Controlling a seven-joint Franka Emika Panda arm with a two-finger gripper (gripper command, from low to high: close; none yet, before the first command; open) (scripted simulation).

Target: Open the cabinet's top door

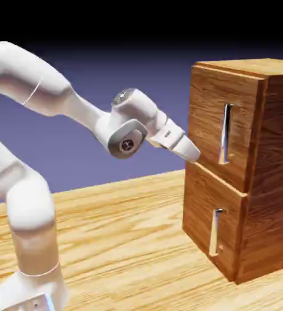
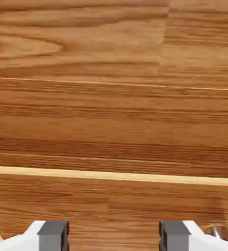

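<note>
Exterior view: gripper [image 1: 195, 155], jaws apart and empty, sits near the top door [image 1: 220, 130], short of its handle [image 1: 226, 133].

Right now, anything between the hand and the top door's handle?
No object. In the exterior view the hand is at the top door near its lower edge, and only bare wood panel separates it from the silver handle. The hand view shows mostly wood.

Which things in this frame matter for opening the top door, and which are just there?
Belongs to the job:
- cabinet
- top door
- its long silver handle
- end effector, open

Just there:
- lower door
- short handle
- table
</note>
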